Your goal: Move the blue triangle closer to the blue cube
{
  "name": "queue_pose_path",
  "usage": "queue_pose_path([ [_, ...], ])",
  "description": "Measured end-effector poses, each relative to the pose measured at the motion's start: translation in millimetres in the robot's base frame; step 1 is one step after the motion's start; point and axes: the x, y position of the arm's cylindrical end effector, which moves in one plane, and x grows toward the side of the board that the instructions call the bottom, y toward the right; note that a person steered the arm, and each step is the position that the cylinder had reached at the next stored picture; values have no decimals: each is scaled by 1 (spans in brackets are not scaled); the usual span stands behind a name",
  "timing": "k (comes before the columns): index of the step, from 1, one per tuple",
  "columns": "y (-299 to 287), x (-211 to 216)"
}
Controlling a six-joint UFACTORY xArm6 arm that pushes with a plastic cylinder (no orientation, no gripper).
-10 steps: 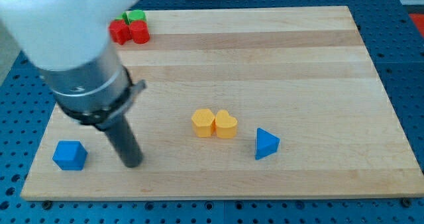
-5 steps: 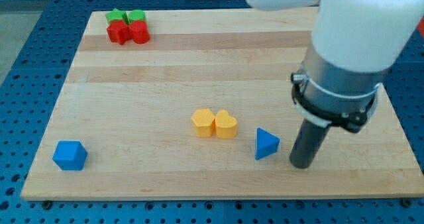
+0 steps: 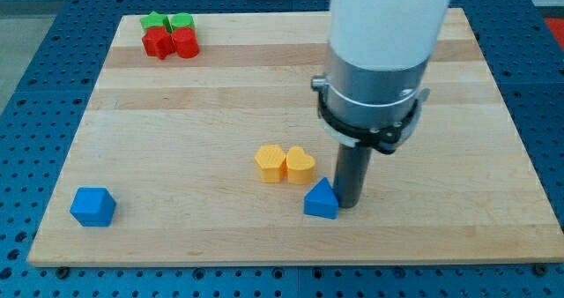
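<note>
The blue triangle point(image 3: 321, 199) lies on the wooden board near the view's bottom, just below and right of the yellow pair. My tip point(image 3: 347, 203) stands right against the triangle's right side, touching it. The blue cube point(image 3: 92, 206) sits at the board's bottom left corner, far to the left of the triangle. The rod and the arm's grey collar rise above the tip and hide part of the board behind them.
A yellow hexagon-like block point(image 3: 270, 163) and a yellow heart block point(image 3: 300, 165) sit side by side just up-left of the triangle. Two green blocks point(image 3: 169, 21) and two red blocks point(image 3: 172, 43) cluster at the top left corner. The board's point(image 3: 485, 157) bottom edge is close below the triangle.
My tip swept from the far left to the triangle's right side, then moved left into it. The blue triangle has slid left and slightly down, and turned.
</note>
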Motion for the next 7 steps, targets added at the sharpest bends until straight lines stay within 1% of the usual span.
queue_pose_path([
  [2,-28,18],
  [5,-94,20],
  [7,-129,29],
])
